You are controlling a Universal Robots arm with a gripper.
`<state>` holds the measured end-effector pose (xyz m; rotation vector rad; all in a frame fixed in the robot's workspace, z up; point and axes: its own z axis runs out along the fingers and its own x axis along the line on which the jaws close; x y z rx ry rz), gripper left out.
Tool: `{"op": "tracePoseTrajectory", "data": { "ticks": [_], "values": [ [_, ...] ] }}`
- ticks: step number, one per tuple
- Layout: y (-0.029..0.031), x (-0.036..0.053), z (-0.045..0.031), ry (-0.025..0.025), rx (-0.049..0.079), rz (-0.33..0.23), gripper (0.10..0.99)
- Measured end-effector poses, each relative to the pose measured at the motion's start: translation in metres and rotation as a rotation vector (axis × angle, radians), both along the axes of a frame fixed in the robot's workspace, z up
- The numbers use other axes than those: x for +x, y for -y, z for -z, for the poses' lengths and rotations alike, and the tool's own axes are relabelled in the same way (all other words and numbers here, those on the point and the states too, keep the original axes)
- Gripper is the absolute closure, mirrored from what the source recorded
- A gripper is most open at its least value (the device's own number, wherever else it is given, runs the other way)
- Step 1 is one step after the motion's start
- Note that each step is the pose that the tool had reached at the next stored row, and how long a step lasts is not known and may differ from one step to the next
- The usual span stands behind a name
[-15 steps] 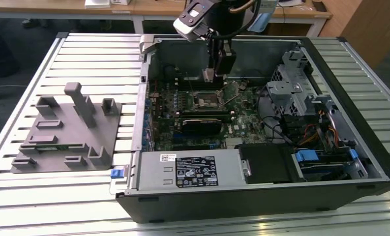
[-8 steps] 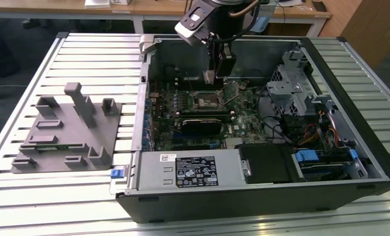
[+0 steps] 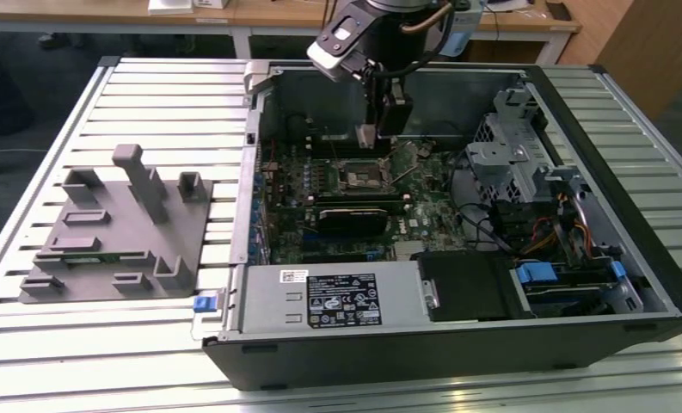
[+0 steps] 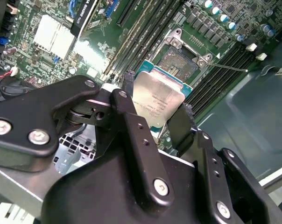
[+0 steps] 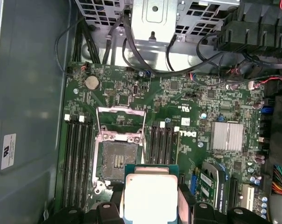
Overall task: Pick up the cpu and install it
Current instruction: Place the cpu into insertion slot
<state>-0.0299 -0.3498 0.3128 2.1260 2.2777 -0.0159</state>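
Cpu is clamped flat in the gripper, held over the motherboard, just short of the open socket.

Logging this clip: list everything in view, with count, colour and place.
cpu: one, silvery top, between the jaws above the motherboard.
socket: one, dark, frame open, empty, on the motherboard.
motherboard: one, green, inside the case.
computer case: one, black, side open, on the table.
holder block: one, grey, on the table, exterior view's left of the case.
table: one, pale, slatted.
gripper: one, black, jaws shut on the cpu.
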Motion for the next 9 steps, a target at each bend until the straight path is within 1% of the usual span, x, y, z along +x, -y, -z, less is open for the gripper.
{"op": "tracePoseTrajectory", "data": {
  "ticks": [9],
  "values": [
    [-0.0008, 0.0022, 0.0049, -0.0001, 0.000, 0.000, 0.545]
  ]
}}
